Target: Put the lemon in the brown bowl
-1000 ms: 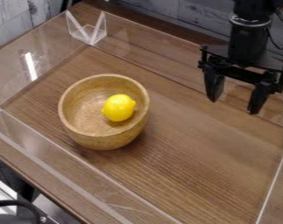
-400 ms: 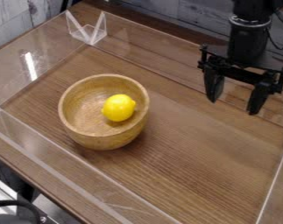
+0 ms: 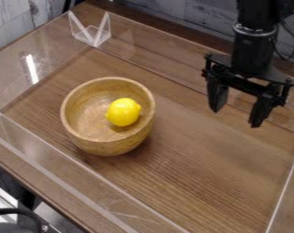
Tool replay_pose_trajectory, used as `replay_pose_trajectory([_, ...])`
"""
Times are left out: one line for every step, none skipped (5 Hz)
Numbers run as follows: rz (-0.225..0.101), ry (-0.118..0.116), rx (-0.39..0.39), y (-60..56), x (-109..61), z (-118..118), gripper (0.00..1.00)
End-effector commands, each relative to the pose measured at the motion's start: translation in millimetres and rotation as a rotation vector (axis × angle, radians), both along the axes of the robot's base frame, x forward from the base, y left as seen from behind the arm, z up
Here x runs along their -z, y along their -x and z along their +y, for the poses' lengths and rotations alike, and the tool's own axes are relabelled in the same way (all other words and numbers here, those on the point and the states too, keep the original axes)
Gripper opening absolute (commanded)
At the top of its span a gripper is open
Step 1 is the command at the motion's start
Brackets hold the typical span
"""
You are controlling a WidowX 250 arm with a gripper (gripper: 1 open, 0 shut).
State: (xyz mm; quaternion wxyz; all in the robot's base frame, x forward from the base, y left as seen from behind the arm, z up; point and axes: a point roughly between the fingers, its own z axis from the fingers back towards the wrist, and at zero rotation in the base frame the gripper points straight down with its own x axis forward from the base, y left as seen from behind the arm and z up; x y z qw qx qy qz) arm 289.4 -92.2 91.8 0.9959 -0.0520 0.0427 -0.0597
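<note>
I see the lemon (image 3: 124, 112) lying inside the brown bowl (image 3: 80, 133), a little right of its middle (it touches the bottom). The bowl stands on the wooden worktop (image 3: 197, 173). My hand (image 3: 240, 103) hangs well apart to the right, pointing down, its fingers (image 3: 215, 94) spread wide and grasping nothing.

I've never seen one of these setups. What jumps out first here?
A bright yellow lemon sitting inside a round wooden brown bowl, left of centre on the wood-grain table. To the right, apart from the bowl, a black gripper hangs pointing down, open and empty.
</note>
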Motion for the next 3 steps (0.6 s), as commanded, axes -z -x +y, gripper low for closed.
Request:
replay_pose_trajectory([-0.02, 0.003, 0.035, -2.4, -6.7, 7.1, 1.0])
replay_pose_trajectory([-0.004, -0.001, 0.068, -0.2, -2.6, 11.1, 1.0])
replay_pose_trajectory([0.011, -0.004, 0.102, 1.8, 0.7, 16.4, 1.0])
